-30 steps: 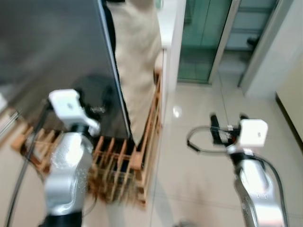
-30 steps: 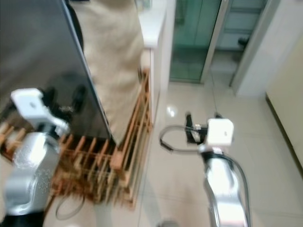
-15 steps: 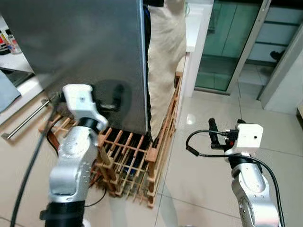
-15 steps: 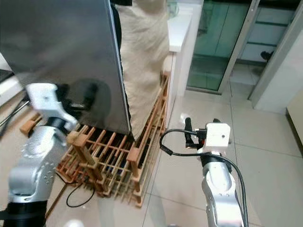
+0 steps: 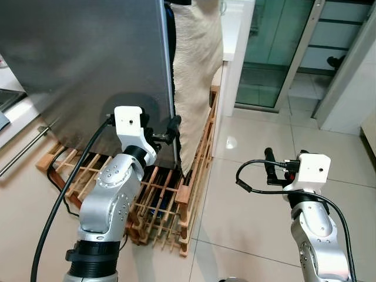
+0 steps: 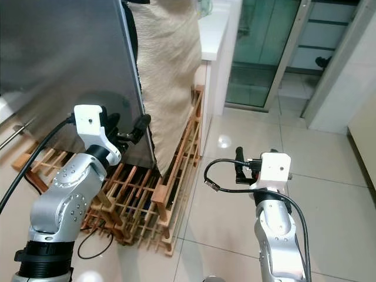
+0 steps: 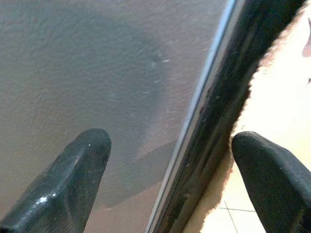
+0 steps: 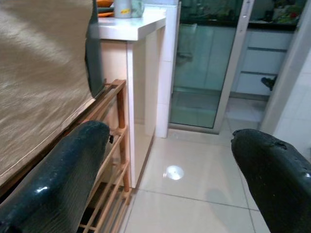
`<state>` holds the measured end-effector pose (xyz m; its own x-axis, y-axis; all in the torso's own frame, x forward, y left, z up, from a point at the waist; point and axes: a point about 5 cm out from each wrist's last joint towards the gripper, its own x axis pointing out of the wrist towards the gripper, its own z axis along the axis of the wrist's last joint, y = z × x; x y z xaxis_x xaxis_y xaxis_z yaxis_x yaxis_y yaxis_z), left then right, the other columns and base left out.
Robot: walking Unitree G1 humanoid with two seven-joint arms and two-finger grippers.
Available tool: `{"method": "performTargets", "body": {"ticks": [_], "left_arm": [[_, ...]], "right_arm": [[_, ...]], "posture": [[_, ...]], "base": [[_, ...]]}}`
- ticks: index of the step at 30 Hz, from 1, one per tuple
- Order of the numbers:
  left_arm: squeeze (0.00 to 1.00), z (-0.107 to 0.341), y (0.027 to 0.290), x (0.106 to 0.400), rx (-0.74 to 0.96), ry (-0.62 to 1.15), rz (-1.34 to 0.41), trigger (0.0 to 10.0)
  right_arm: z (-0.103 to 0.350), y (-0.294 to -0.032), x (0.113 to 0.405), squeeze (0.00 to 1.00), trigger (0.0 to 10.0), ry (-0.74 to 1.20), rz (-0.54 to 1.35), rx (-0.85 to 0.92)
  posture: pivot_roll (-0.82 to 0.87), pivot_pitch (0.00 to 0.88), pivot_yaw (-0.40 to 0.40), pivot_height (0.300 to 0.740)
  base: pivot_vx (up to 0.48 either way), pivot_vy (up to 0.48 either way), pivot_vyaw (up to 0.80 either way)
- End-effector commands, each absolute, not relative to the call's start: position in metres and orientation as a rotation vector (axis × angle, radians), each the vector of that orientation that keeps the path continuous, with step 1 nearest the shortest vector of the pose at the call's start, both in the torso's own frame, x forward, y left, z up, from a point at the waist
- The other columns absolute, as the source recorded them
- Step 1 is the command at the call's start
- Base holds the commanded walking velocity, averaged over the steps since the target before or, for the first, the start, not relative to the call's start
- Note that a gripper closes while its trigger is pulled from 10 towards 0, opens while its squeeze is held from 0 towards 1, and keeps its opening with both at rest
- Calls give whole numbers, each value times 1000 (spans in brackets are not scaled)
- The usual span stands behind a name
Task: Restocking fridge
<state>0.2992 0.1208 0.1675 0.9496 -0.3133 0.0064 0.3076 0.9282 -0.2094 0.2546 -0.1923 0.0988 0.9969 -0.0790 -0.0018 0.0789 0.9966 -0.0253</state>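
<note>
Two grippers noted. Left gripper (image 5: 174,130) has its fingers spread, straddling the right edge of the tall grey metal fridge door (image 5: 88,64), near its lower corner. Right gripper (image 5: 269,166) hangs over the pale tiled floor (image 5: 252,135), fingers spread, empty. Beige fabric (image 5: 197,64) drapes right of the door, above a wooden slatted rack (image 5: 176,194).

Left gripper (image 5: 170,130) raised, spread wide; right gripper (image 5: 269,165) forward — open
</note>
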Motion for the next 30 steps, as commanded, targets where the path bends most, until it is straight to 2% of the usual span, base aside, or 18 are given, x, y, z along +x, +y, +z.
{"method": "performTargets", "body": {"ticks": [1, 8, 22, 30], "left_arm": [[0, 170, 121, 298, -219, 23, -330, 10000], [0, 174, 118, 306, -231, 10, -331, 10000], [0, 181, 111, 309, -224, 4, -442, 10000], [0, 183, 104, 311, -321, 23, -484, 10000]], "right_arm": [[95, -193, 254, 0, 10000, 14, -86, -19], [95, -196, 257, 0, 10000, 15, -93, -22], [91, -196, 258, 0, 10000, 16, -93, -27], [91, -196, 259, 0, 10000, 11, -93, -26]], "posture": [[-139, 0, 57, 740], [-149, 0, 61, 740], [-151, 0, 68, 740], [-154, 0, 71, 740]], "base": [[0, 0, 0], [0, 0, 0], [0, 0, 0], [0, 0, 0]]}}
